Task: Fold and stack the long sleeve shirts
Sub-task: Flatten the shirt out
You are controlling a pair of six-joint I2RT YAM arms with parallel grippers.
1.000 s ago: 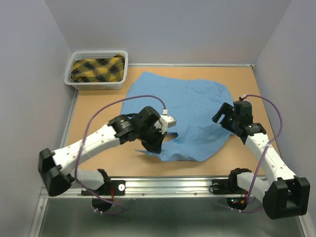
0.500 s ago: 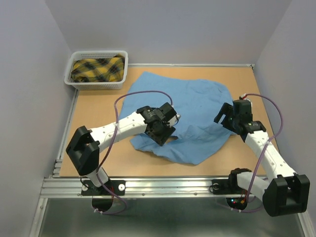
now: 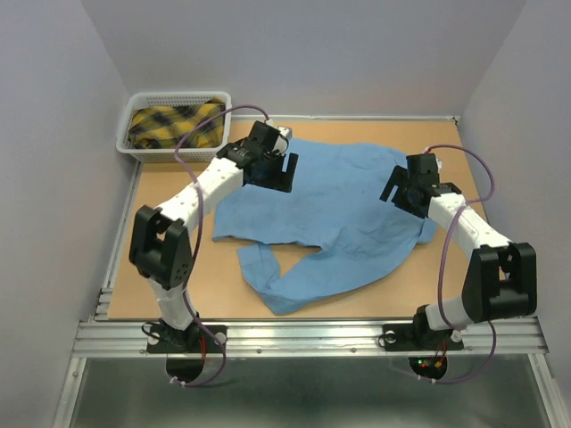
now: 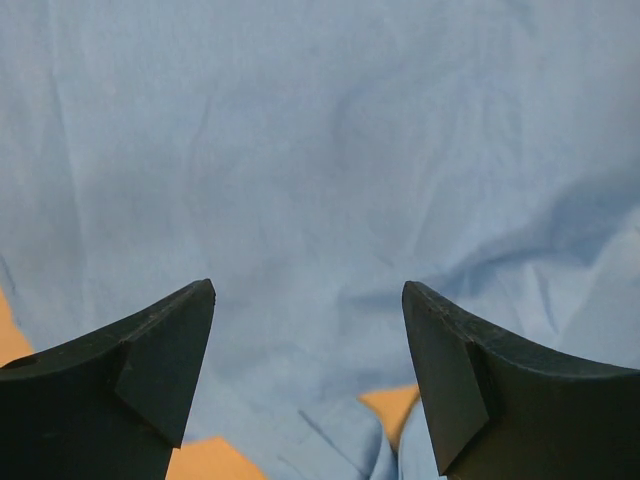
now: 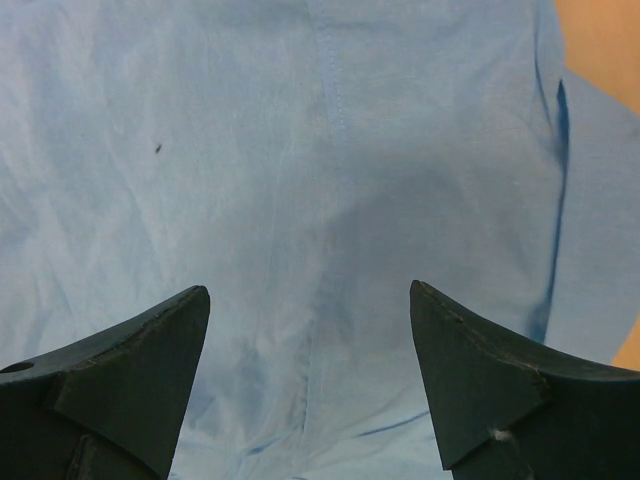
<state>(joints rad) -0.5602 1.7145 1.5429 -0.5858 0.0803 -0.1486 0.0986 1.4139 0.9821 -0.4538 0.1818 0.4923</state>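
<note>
Top view, shirt: the light blue shirt (image 3: 330, 209) lies rumpled across the middle and far part of the worktop (image 3: 178, 259). One sleeve trails toward the near edge and loops back at the near left. The collar and buttons are too small to make out.
Top view, left pincer: the left pincer (image 3: 281, 174) hangs over the shirt's far-left part, near the basket. Its jaws blur into the dark wrist here.
Top view, right pincer: the right pincer (image 3: 399, 192) sits over the shirt's right side. Its gap is hard to read from this angle.
Top view, basket: a white basket (image 3: 169, 152) stands in the far-left corner. It holds a yellow-and-black plaid cloth (image 3: 174, 123), and only the top of the cloth shows.
Left wrist view, pincer: the jaws stand wide with nothing between them, and their lower parts are cut off by the frame.
Left wrist view, shirt: creased blue cloth fills nearly everything, with small tan worktop patches at the bottom. I cannot tell whether the tips touch the cloth.
Right wrist view, pincer: the jaws are wide and grip nothing.
Right wrist view, shirt: a stitched seam runs down the cloth, with a tiny dark speck to its left. A fold edge and bare worktop show at the right.
</note>
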